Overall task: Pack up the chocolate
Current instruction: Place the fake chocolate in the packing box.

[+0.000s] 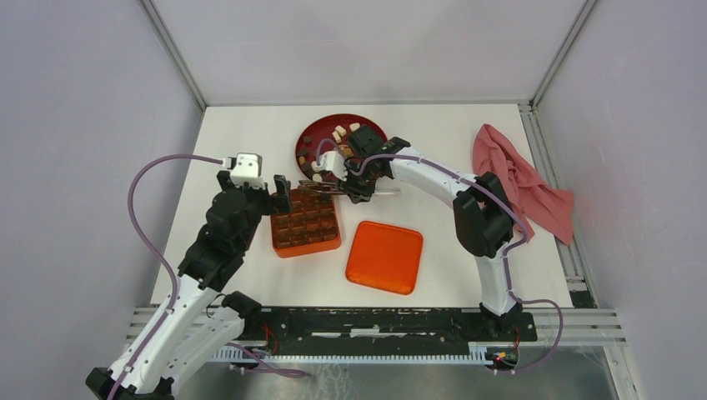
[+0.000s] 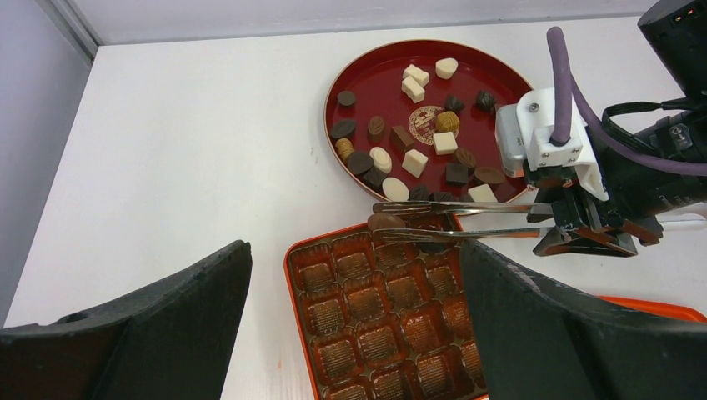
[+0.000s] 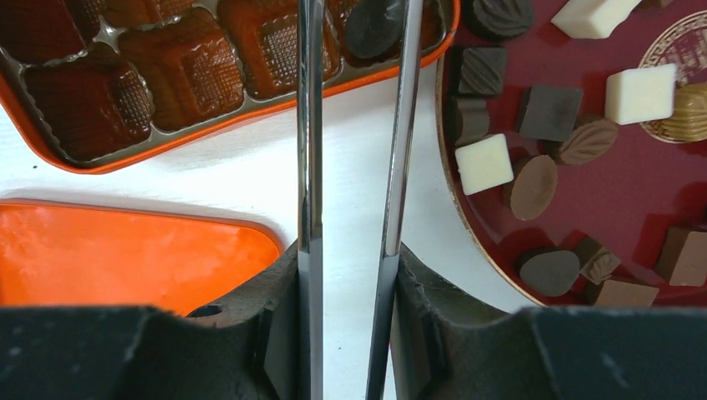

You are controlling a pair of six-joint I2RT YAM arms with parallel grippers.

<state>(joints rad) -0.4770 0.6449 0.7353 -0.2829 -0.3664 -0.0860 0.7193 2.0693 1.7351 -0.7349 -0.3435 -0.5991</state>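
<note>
Nearest the arm bases, the orange lid (image 1: 384, 257) lies flat on the worktop (image 1: 242, 133), just beside the orange tray (image 2: 291, 275) with its brown moulded cells. The left gripper (image 2: 354, 250) hovers by the tray's far left corner, jaws released and grasping nothing. To its right, the right gripper (image 3: 346, 283) has its jaws clenched on metal tongs (image 2: 467, 234), whose tips pinch one round dark piece (image 2: 385, 222) above the tray's far row. The step in hand looks like placing. The next move calls for lowering the piece squarely into one cell, then easing the tongs apart without flicking it out. The loose chocolate (image 2: 414, 161) lies on the red plate (image 2: 333, 92) just past the tray. The tong tips are cut off in the right wrist view, the left fingers cover part of the tray, and a dark patch under the tongs may be shadow or a seated piece.
</note>
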